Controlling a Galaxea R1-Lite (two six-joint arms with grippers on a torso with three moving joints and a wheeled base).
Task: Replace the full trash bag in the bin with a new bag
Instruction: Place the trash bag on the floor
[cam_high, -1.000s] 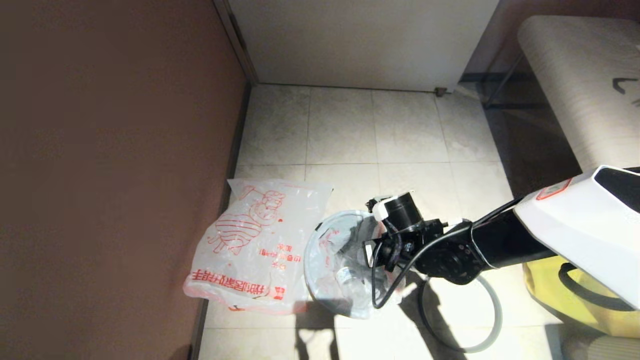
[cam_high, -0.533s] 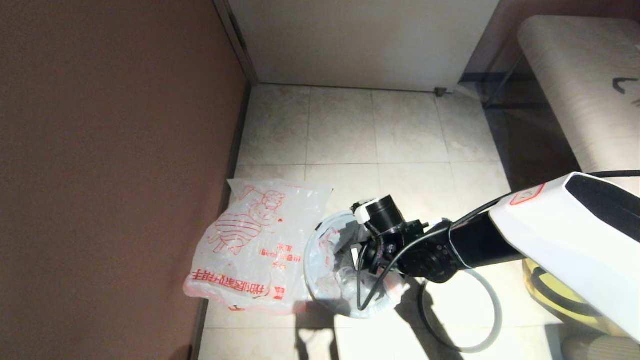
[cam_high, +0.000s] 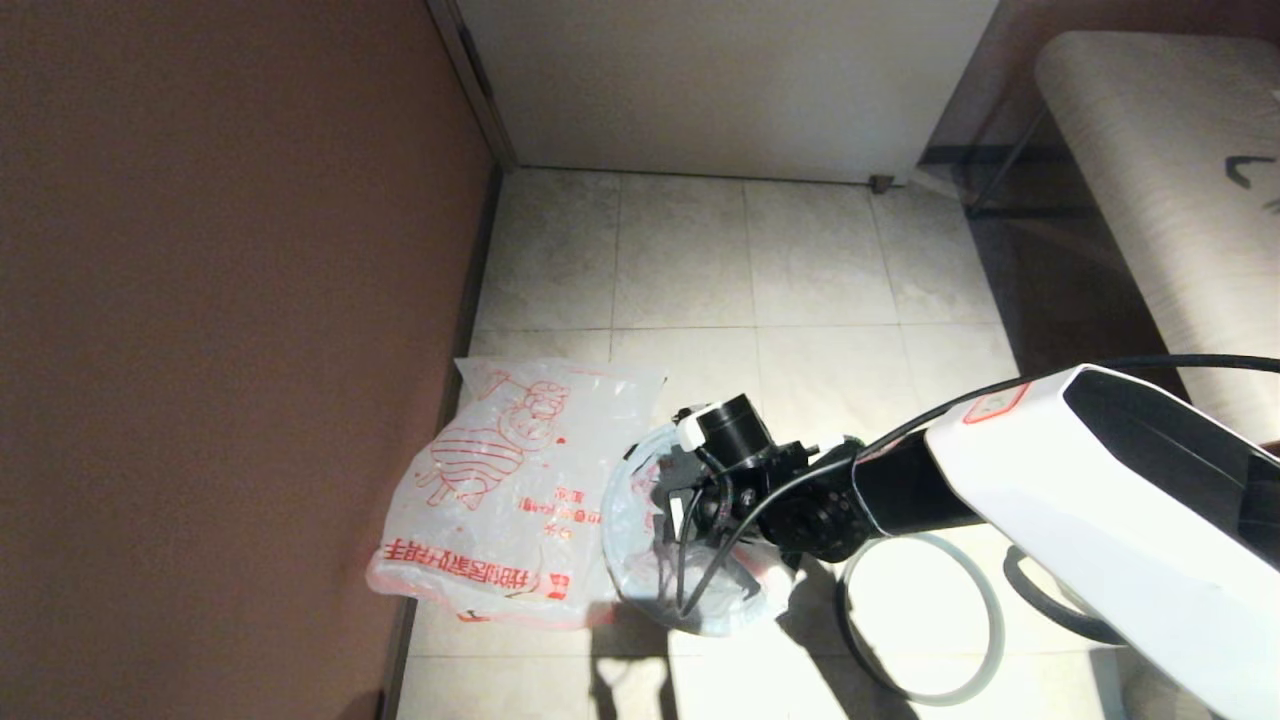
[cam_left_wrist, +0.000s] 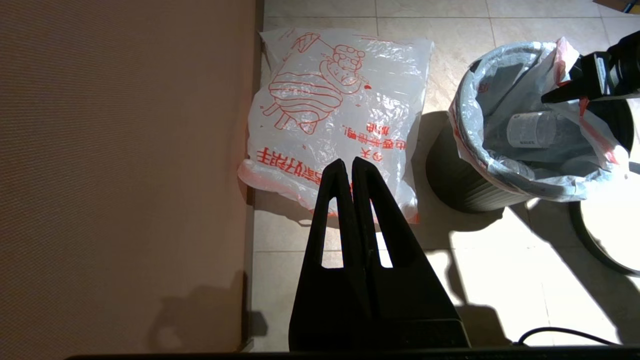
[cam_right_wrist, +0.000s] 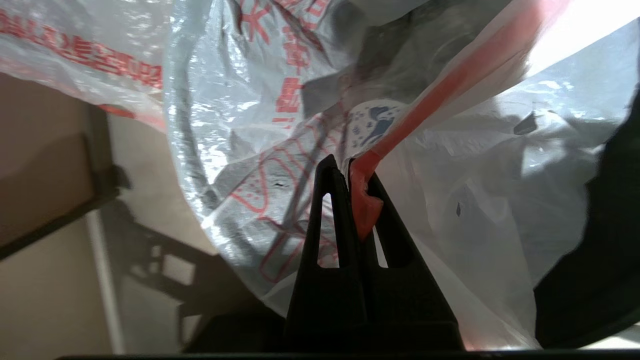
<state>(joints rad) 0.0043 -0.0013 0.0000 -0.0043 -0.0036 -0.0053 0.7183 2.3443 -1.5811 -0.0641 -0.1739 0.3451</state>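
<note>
The full trash bag (cam_left_wrist: 525, 150) sits in the bin (cam_left_wrist: 457, 180) on the tiled floor (cam_high: 700, 260), its white plastic folded out over the rim except on the right, where the bin's dark edge is bare. A clear bottle (cam_left_wrist: 531, 129) lies inside it, visible through the open mouth. My right gripper (cam_right_wrist: 350, 167) is over the bin's mouth near its middle; its jaws are pressed together on a red-edged strip of the bag's rim, which shows pinched and bunched between the tips in my right wrist view. From that strip the plastic stretches away in a taut fold, red print running across the skin around it.

The new bag (cam_high: 510, 480) lies flat on the floor just beside the bin, on its left, against the base of the brown wall (cam_high: 220, 350). Its striped cartoon figure and red characters face up, and its near edge touches or nearly touches the bin's wall; I cannot tell which.

A thin grey hoop (cam_high: 925, 620) lies on the floor on the bin's right, partly under my right arm.

My left gripper (cam_left_wrist: 348, 167) hangs parked above the floor near the new bag's printed end, jaws together and holding nothing.
</note>
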